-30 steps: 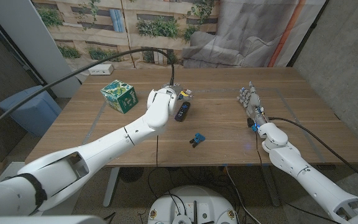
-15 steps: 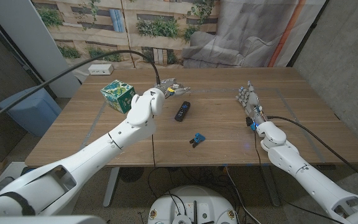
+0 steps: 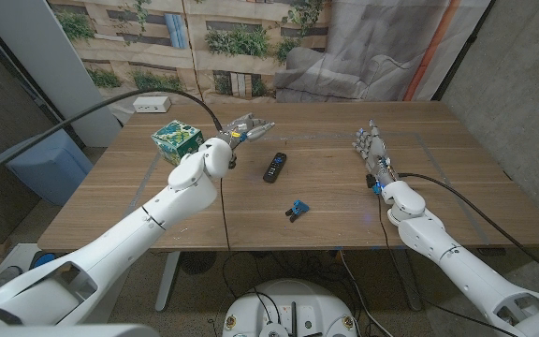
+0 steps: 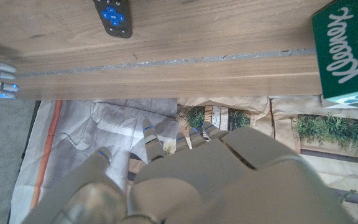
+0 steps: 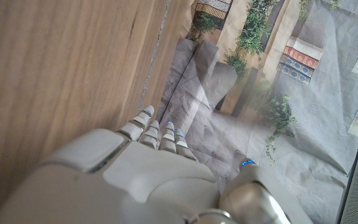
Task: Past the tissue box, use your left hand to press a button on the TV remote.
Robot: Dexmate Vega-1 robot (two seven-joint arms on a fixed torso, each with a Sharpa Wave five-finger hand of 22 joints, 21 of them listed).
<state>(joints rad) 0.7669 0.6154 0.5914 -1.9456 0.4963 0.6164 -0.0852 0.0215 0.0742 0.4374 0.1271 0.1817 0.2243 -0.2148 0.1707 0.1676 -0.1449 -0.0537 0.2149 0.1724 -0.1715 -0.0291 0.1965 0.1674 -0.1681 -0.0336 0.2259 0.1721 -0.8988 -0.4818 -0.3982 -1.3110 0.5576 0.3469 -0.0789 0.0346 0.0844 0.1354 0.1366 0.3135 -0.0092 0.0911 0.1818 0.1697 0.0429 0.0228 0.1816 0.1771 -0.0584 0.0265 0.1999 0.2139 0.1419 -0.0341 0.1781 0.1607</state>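
Note:
The black TV remote [image 3: 274, 167] lies on the wooden table [image 3: 344, 201] near its middle; its end with blue buttons [image 4: 112, 15] shows in the left wrist view. A green tissue box [image 3: 177, 142] [image 4: 347, 50] stands to the remote's left. My left hand [image 3: 247, 127] [image 4: 216, 174] hovers between the box and the remote, behind both, fingers spread and holding nothing. It is apart from the remote. My right hand [image 3: 372, 150] [image 5: 154, 168] stands at the right of the table with fingers straight, holding nothing.
A small blue and black object [image 3: 296, 210] lies in front of the remote. A white box [image 3: 151, 103] sits at the table's back left corner. A wall of draped sheets and plant prints stands behind the table.
My left hand has drawn back from over the remote, moving left and toward the far edge, so the remote now lies uncovered. The right hand has stayed put.

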